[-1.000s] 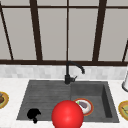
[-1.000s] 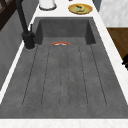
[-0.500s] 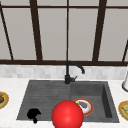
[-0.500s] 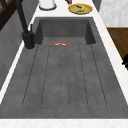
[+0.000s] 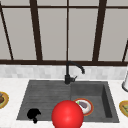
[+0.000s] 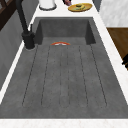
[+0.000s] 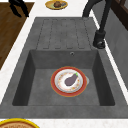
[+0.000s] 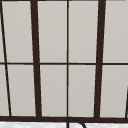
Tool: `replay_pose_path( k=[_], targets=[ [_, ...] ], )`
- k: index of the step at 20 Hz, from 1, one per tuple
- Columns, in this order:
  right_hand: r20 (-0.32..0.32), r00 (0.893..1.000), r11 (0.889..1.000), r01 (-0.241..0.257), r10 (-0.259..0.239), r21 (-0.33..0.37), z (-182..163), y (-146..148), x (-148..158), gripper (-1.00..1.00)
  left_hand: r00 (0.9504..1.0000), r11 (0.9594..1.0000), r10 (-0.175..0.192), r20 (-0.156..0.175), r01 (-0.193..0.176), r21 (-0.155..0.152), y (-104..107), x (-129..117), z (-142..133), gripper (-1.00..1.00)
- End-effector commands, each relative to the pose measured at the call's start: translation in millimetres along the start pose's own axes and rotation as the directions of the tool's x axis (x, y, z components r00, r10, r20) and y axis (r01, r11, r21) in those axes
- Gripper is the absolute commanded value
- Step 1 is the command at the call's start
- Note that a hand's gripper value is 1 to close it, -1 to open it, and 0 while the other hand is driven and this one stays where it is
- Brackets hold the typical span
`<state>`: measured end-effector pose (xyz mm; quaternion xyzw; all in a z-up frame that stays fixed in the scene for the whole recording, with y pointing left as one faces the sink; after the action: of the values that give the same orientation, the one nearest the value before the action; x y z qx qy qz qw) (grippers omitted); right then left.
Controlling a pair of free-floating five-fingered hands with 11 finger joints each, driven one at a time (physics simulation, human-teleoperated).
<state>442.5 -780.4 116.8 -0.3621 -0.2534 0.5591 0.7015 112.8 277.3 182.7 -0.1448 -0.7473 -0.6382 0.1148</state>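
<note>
Fingers of the left hand [image 5: 33, 115] looked curled, empty, above the sink's [image 5: 45, 92] front-left edge; red ball [image 5: 67, 115] partly hid the plate [image 5: 88, 110].

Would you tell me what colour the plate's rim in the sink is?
Orange-red, around a white plate; the right side view shows it best.

red ball [image 5: 67, 115] | round, glossy | close to the front camera

Front, both sides; shared sink [image 5: 107, 110]; upper: only window panes, tap's top
</note>
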Motion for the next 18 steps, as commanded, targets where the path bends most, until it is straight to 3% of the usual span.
replay_pose_path(
  k=[1, 5, 18],
  targets=[
    [-0.087, 0.992, 0.996, 0.092, -0.091, 0.007, -12, 16, 1, 1.0, 1.0, 1.0, 0.0, 0.0, 0.0, 0.0, 0, 0, 0, 0.0],
    [-0.049, 0.989, 0.989, 0.142, -0.141, 0.027, -1, -1, -5, 1.0, 1.0, 1.0, 0.0, 0.0, 0.0, 0.0, 0, 0, 0, 0.0],
    [-0.073, 0.991, 0.994, 0.11, -0.11, -0.002, 7, -17, -4, 1.0, 1.0, 1.0, 0.0, 0.0, 0.0, 0.0, 0, 0, 0, 0.0]
  ],
)
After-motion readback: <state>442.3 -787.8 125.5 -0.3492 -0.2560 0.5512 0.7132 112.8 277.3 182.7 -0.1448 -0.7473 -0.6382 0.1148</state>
